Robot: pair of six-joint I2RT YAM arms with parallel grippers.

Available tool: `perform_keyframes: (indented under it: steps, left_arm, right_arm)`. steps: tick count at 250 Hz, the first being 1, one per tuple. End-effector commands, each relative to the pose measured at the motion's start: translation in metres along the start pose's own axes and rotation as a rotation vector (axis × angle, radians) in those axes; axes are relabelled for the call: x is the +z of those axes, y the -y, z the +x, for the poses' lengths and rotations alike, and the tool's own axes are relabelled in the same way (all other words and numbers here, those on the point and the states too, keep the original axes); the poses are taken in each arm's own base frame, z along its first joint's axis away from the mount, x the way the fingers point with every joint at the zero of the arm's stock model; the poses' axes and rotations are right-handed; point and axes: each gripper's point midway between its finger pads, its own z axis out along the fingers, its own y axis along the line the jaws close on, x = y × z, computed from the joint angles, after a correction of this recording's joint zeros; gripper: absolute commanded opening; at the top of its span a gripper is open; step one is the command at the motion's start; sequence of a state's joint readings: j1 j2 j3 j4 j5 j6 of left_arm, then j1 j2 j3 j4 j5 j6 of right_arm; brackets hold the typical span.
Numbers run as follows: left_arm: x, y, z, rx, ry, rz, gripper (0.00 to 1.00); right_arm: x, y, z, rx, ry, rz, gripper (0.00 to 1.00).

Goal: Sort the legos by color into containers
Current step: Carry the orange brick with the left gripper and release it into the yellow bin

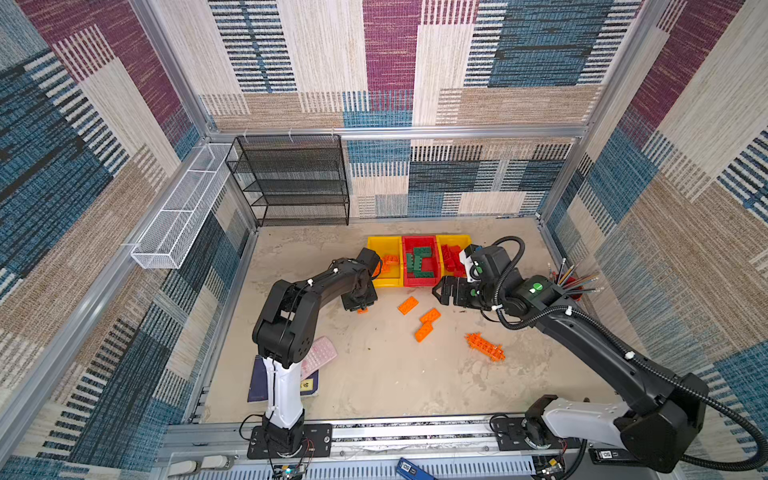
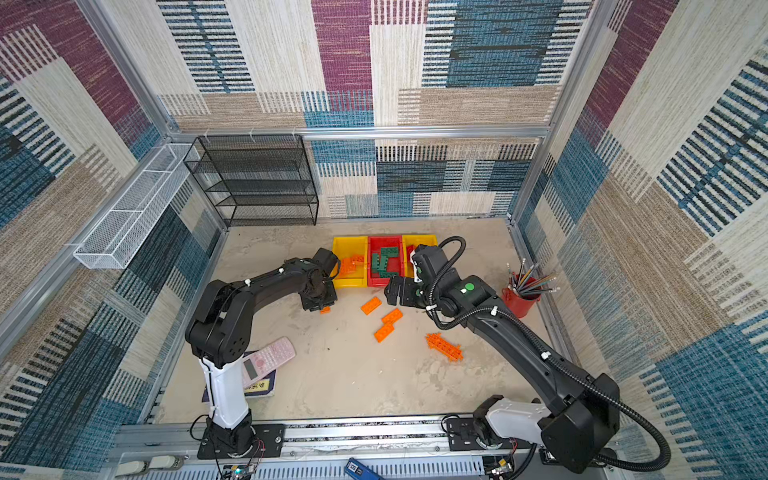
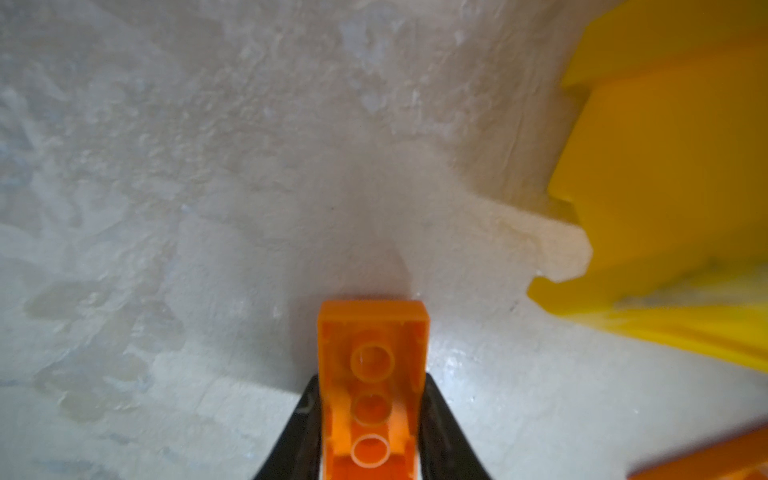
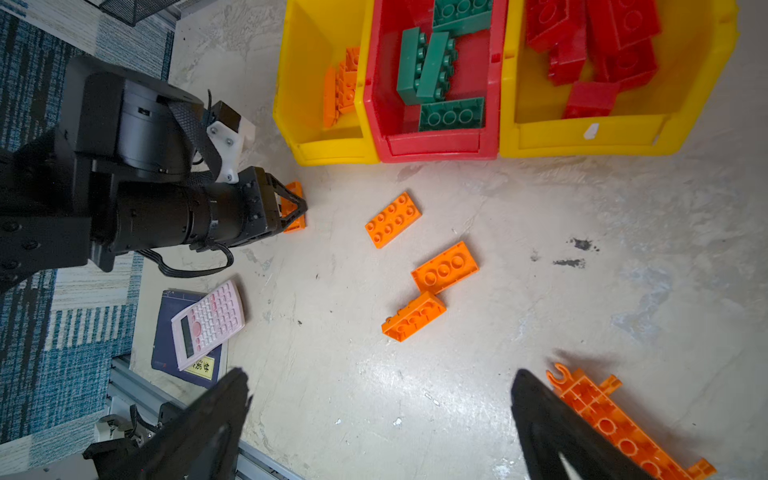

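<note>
Five orange pieces are not yet in a bin, and one of them, a small orange plastic brick, is clamped between the black fingers of my left gripper, hollow underside towards the wrist camera; it is low over the pale mottled tabletop, just in front of the left-hand yellow plastic bin, and I cannot tell whether it has left the surface. My right gripper hangs with jaws wide apart and nothing between them, near the long spiky orange lattice piece. Three loose orange studded bricks lie between the two arms. Sorted orange bricks sit in that yellow bin, dark green bricks in the red plastic bin, red bricks in the other yellow plastic bin. My worry is the hold: the brick's far end sticks out past the fingertips, so I judge it may swing or slip on the lift. The bin's front lip is close, and a low carry could knock the brick loose or shove the bin against its neighbour. The right arm stands near the bins too, so both reaching in at once risks a clash
</note>
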State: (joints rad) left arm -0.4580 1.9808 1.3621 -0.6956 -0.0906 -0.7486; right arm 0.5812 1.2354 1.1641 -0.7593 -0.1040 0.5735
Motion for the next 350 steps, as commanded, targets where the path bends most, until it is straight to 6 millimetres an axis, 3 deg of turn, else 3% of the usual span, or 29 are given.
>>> perform_keyframes:
  steps: [1,60,119,152,258,271,288,303,350]
  left_arm:
    - [0.0,-0.026,0.033,0.052,-0.136,-0.091,0.32]
    - [-0.045,-0.019,0.005,0.123,-0.032,-0.068,0.28]
    - [-0.096,0.019,-0.05,0.213,0.085,-0.012,0.28]
    - [-0.109,0.045,-0.08,0.241,0.148,0.029,0.29]
    - [-0.08,0.105,-0.131,0.254,0.205,0.124,0.35]
    - [-0.079,0.11,-0.134,0.261,0.211,0.133,0.4]
    - [-0.077,0.114,-0.137,0.261,0.212,0.144,0.6]
    - [-0.074,0.117,-0.137,0.261,0.205,0.155,0.71]
    - [-0.082,0.123,-0.129,0.29,0.201,0.192,0.74]
  right_arm:
    - [-0.002,-0.008,-0.009,-0.007,0.037,-0.033,1.0]
    - [-0.005,-0.009,-0.011,-0.005,0.045,-0.037,1.0]
    - [-0.006,-0.012,-0.014,-0.003,0.047,-0.043,1.0]
    - [-0.006,-0.014,-0.018,-0.002,0.053,-0.039,1.0]
    - [-0.003,-0.01,-0.025,-0.001,0.047,0.016,0.99]
    - [-0.003,-0.009,-0.026,0.002,0.046,0.024,1.0]
    - [-0.005,-0.007,-0.026,0.008,0.048,0.033,1.0]
    - [-0.006,-0.006,-0.025,0.014,0.048,0.039,1.0]
    - [-0.01,-0.003,-0.021,0.04,0.05,0.04,1.0]
